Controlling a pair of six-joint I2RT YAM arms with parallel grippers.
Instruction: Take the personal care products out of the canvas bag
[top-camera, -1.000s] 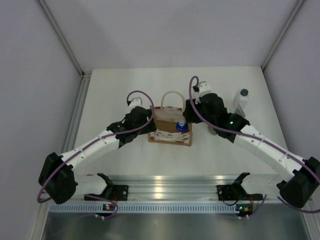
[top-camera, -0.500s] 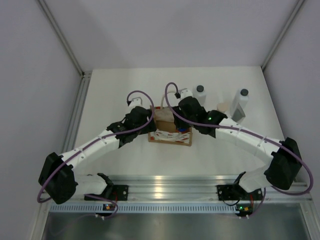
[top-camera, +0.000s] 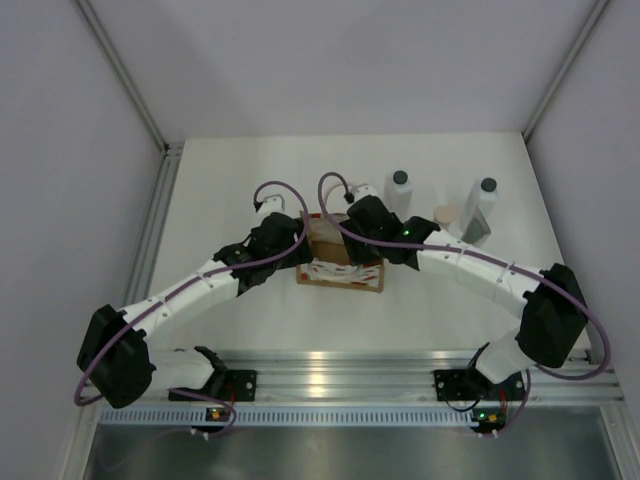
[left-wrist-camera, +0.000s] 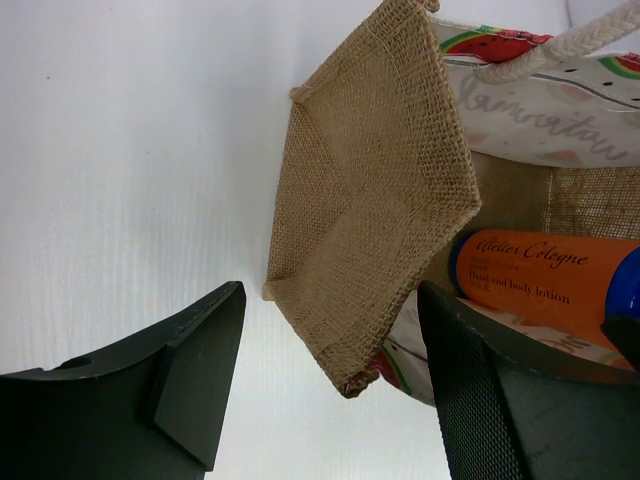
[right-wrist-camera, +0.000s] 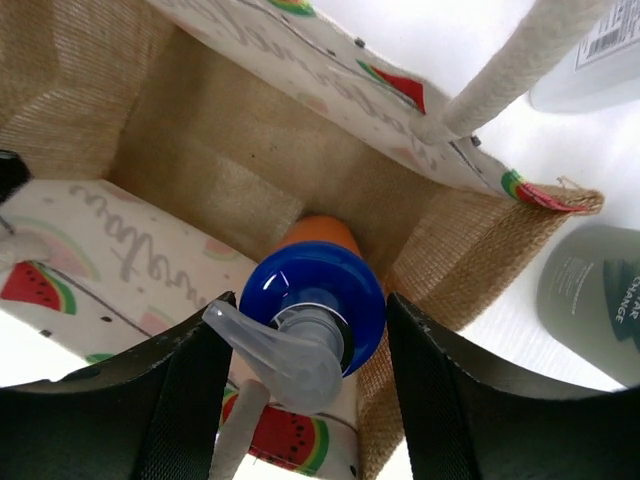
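Observation:
The canvas bag stands mid-table with its mouth open. The orange bottle with the blue top and a clear pump stands inside it, and its label shows through the bag's mouth in the left wrist view. My right gripper is open, with a finger on each side of the blue collar. My left gripper is open at the bag's left end, around the burlap side. Two white bottles and the grey-green bottle stand on the table right of the bag.
The grey-green bottle and a white bottle stand close beyond the bag's right end. A cream handle crosses above the bag's mouth. Walls enclose the white table on three sides.
My right arm has swung left from the bottles on the table to over the bag's mouth, uncovering a white bottle and the grey-green one. The left arm has not moved.

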